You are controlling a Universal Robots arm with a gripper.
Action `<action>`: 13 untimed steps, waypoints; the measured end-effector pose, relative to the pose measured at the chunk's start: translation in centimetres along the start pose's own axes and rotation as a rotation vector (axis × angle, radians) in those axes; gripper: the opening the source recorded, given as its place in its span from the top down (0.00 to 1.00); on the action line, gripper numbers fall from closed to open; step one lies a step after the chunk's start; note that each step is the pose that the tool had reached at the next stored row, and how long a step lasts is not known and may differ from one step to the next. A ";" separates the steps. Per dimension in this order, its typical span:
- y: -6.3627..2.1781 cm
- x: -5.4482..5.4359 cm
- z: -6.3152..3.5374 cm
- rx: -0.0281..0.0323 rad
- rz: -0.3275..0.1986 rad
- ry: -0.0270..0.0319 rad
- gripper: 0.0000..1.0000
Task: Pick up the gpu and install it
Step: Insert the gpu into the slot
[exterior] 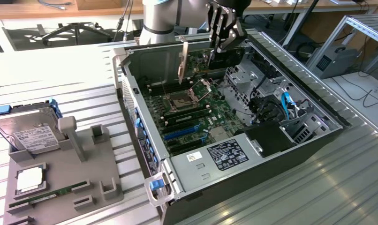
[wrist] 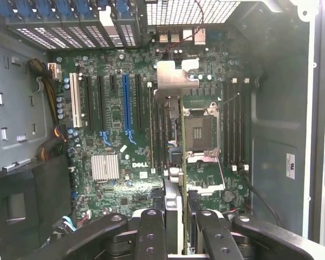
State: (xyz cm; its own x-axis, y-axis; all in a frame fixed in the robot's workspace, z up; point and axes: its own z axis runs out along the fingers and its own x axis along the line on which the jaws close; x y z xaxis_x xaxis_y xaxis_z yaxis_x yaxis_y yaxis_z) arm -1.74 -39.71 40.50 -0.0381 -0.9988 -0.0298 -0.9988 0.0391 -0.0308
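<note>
Closure of the pincer [exterior: 222,46] on the gpu [exterior: 183,58] is seen at the upper middle of the exterior view. The arm [exterior: 157,18] is stood as a grey column at the top centre. Its wrist is reached towards the exterior view's right, and the pincer is pointed straight down into the open computer case [exterior: 339,123]. The gpu is held upright on edge, its silver bracket turned to the exterior view's left, above the far end of the motherboard [exterior: 195,123]. Whether the card touches a slot cannot be told.

In the wrist view the pincer [wrist: 179,227] is seen with its black fingers [wrist: 151,233] set either side of the gpu [wrist: 174,208], which is viewed edge-on. The motherboard [wrist: 114,179] and its blue slot [wrist: 124,103] are faced beyond.

At the lower left of the exterior view, a grey holder [exterior: 82,164] is laid on the surface [exterior: 82,84], and a hard drive [exterior: 26,133] and a RAM stick [exterior: 45,194] are carried in it.
</note>
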 end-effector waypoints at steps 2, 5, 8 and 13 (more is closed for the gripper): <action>0.00 0.0 0.00 -0.0001 -0.003 0.0000 0.73; 0.00 0.0 0.00 -0.0003 -0.008 -0.0002 0.73; 0.00 0.0 0.00 -0.0004 -0.012 -0.0004 0.73; 0.00 0.0 0.00 -0.0006 -0.018 -0.0006 0.73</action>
State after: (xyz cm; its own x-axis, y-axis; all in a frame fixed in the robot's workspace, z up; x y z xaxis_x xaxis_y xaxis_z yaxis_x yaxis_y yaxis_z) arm -1.74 -39.71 40.50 -0.0196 -0.9994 -0.0298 -0.9993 0.0206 -0.0308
